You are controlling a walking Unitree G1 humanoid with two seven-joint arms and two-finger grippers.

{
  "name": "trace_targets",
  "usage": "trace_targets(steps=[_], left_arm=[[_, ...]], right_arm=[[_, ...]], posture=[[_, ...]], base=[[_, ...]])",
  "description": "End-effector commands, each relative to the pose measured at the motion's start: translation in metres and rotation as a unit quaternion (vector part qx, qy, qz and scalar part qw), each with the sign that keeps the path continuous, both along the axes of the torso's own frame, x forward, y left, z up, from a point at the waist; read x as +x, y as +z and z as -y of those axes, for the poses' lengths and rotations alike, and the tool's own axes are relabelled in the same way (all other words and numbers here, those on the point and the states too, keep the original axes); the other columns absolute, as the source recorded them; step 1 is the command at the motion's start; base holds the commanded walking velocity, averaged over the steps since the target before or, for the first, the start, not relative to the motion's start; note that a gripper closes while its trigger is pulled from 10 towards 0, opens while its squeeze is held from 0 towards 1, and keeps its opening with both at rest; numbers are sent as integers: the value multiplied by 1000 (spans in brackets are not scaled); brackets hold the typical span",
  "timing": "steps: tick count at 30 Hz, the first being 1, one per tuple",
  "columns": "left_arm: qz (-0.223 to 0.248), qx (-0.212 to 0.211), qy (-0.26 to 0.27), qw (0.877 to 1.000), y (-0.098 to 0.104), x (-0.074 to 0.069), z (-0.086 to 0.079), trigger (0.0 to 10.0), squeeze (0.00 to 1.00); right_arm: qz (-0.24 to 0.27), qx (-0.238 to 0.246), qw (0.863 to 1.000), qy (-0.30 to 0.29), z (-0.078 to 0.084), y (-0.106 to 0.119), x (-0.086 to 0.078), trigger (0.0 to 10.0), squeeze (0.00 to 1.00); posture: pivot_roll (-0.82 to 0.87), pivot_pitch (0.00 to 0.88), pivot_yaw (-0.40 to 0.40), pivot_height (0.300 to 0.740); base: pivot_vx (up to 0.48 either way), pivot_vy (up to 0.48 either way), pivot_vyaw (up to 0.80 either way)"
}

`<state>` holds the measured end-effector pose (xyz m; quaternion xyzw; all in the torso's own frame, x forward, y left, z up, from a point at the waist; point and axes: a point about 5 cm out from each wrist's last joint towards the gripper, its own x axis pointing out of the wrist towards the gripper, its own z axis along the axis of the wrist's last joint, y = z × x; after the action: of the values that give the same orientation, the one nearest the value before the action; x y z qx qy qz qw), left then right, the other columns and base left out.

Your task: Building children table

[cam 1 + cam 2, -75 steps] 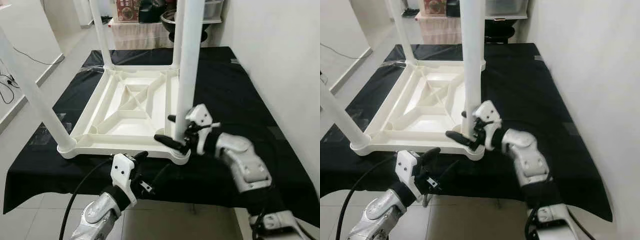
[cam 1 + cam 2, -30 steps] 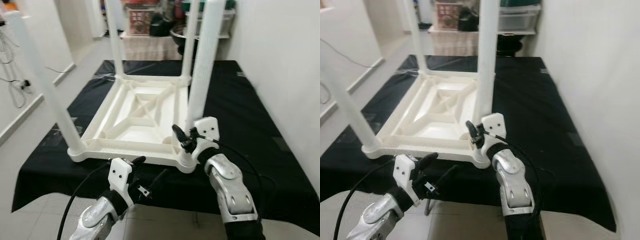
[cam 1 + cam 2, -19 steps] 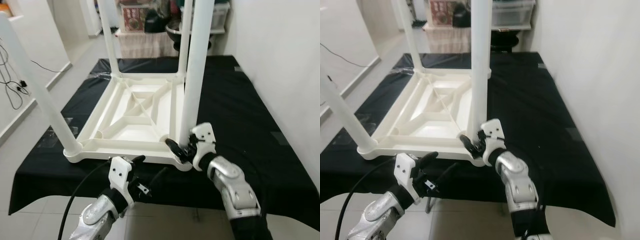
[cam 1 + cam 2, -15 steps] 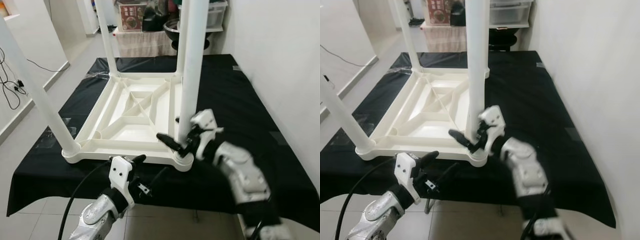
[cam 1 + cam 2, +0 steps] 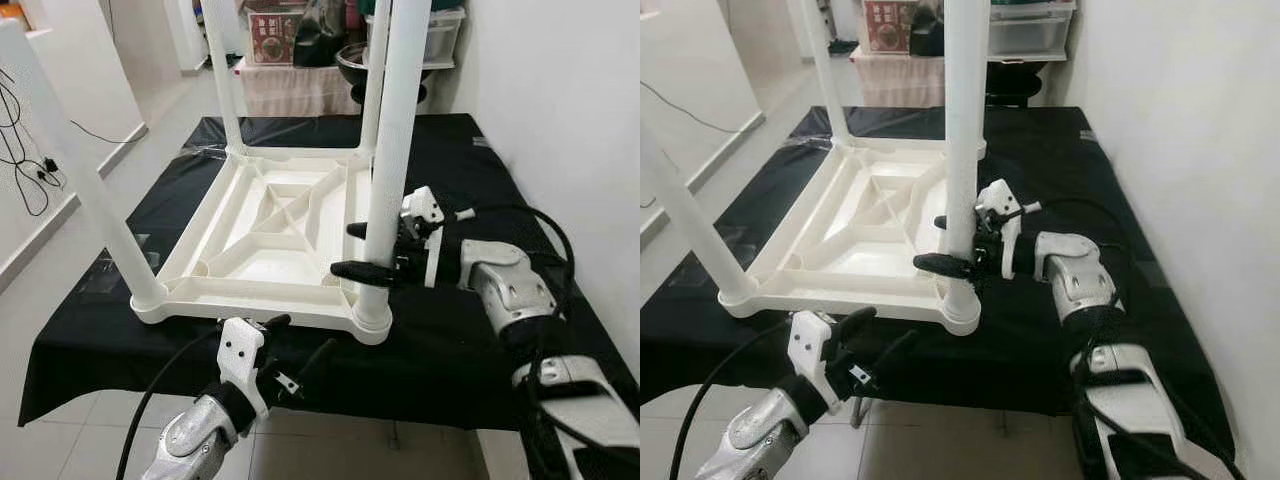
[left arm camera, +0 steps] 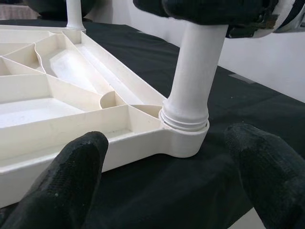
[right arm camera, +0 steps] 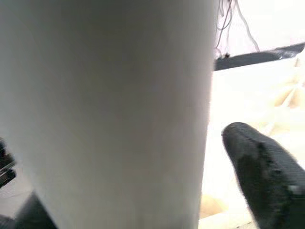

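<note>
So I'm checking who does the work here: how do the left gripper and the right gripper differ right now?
The right gripper has its fingers on either side of the near right table leg, low on the leg; the left gripper hovers in front of the near edge of the upturned tabletop with nothing between its fingers. The right gripper points sideways across the upturned tabletop; the left one points forward at that leg's socket. Both are open.

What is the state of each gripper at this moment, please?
Left gripper: open, holding nothing, hovering in front of the table's near edge.
Right gripper: fingers on both sides of the near right table leg; whether it grips cannot be told.
</note>
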<state>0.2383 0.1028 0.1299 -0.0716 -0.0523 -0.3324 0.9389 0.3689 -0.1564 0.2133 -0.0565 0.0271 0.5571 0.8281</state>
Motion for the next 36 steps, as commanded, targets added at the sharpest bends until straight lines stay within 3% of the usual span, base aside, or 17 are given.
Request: trace_targets(steps=[1, 12, 13, 16, 18, 20, 21, 22, 23, 24, 25, 26, 27, 28, 30, 36], left_arm=[[1, -3, 2, 1000, 1, -3, 0, 10000, 0], [0, -7, 2, 1000, 2, -3, 2, 10000, 0], [0, -8, 2, 1000, 2, -4, 1, 10000, 0], [0, -9, 3, 1000, 2, -4, 1, 10000, 0], [-1, -9, 2, 1000, 3, -4, -1, 10000, 0], [-1, -9, 2, 1000, 3, -4, -1, 10000, 0], [-2, -9, 1, 1000, 3, -4, -2, 10000, 0], [-3, -7, -1, 1000, 2, -4, -3, 10000, 0], [-5, -7, -2, 1000, 3, -4, -6, 10000, 0], [-5, -7, -2, 1000, 3, -4, -6, 10000, 0], [-8, -7, -7, 1000, 3, -3, -7, 10000, 0], [-8, -7, -7, 1000, 3, -3, -7, 10000, 0], [-8, -4, -10, 1000, 3, -3, -7, 10000, 0], [-8, -2, -12, 1000, 3, -2, -7, 10000, 0], [-9, 1, -12, 1000, 2, -2, -7, 10000, 0], [-10, 3, -11, 1000, 2, -3, -8, 10000, 0]], right_arm=[[-3, 4, 1000, 17, -3, -2, 0, 0, 0], [-13, 7, 1000, 19, 12, -9, 0, 0, 0], [7, 9, 1000, -11, 21, -9, -2, 0, 0], [18, 10, 999, -30, 27, -9, -5, 0, 0], [24, 7, 995, -96, 38, -16, -15, 0, 0], [24, 7, 995, -96, 38, -16, -15, 0, 0], [22, -2, 991, -132, 41, -21, -25, 0, 0], [19, -2, 980, -200, 37, -32, -34, 0, 0], [19, -11, 926, -378, 31, -48, -39, 0, 0], [19, -11, 926, -378, 31, -48, -39, 0, 0], [15, -13, 881, -472, -2, -72, -61, 0, 0], [15, -13, 881, -472, -2, -72, -61, 0, 0], [23, -29, 912, -409, -32, -77, -63, 0, 0], [28, -41, 938, -343, -51, -82, -65, 0, 0], [34, -42, 941, -334, -52, -81, -59, 0, 0], [28, -40, 934, -354, -38, -79, -47, 0, 0]], posture=[[-3, 103, -4, 740], [-24, 110, -5, 740], [-33, 114, -12, 740], [-39, 118, -8, 740], [-58, 132, 2, 740], [-58, 132, 2, 740], [-57, 135, 4, 740], [-57, 138, 6, 740], [-70, 144, 25, 740], [-70, 144, 25, 740], [-59, 142, 41, 740], [-59, 142, 41, 740], [-57, 141, 47, 740], [-56, 139, 57, 740], [-43, 132, 47, 740], [-52, 133, 43, 740]], base=[[0, 0, 0], [0, 0, 0], [0, 0, 0], [0, 0, 0], [0, 0, 0], [0, 0, 0], [0, 0, 0], [0, 0, 0], [0, 0, 0], [0, 0, 0], [0, 0, 0], [0, 0, 0], [0, 0, 0], [0, 0, 0], [0, 0, 0], [0, 0, 0]])
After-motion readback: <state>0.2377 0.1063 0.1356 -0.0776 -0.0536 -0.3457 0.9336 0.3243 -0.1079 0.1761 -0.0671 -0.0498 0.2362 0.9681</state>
